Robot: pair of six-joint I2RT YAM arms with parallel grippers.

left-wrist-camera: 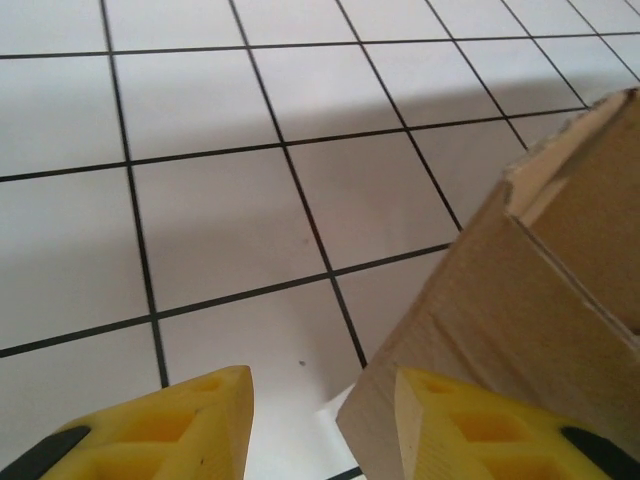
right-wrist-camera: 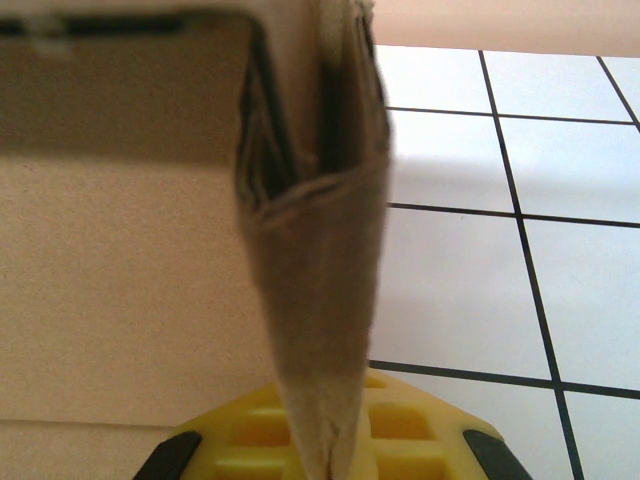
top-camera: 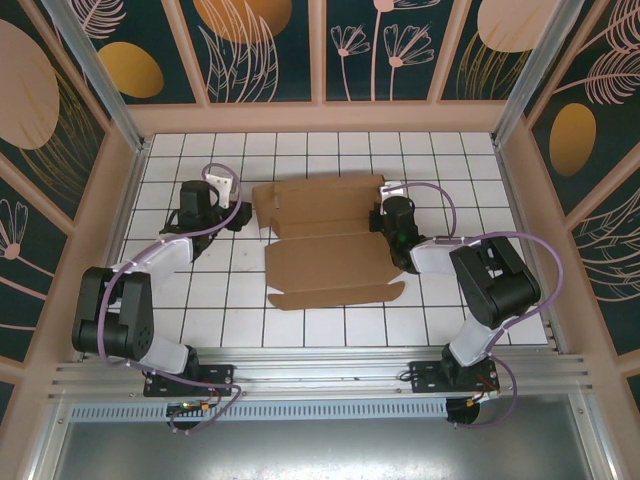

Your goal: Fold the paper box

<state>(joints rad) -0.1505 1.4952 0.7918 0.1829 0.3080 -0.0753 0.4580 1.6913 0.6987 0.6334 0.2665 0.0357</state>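
The paper box [top-camera: 325,245] is plain brown cardboard, half folded, lying mid-table with a raised back wall and a flat front flap. My left gripper [top-camera: 243,214] sits at the box's left end. In the left wrist view it [left-wrist-camera: 325,430] is open, its yellow fingers [left-wrist-camera: 170,425] wide apart, and a raised cardboard corner [left-wrist-camera: 500,300] stands against the right finger. My right gripper [top-camera: 386,216] is at the box's right end. In the right wrist view it [right-wrist-camera: 335,450] is shut on a doubled cardboard wall [right-wrist-camera: 315,260] that stands upright.
The table [top-camera: 220,300] is white with a black grid, framed by wooden rails and patterned panels. Purple cables loop from both arms. An aluminium rail [top-camera: 320,370] runs along the near edge.
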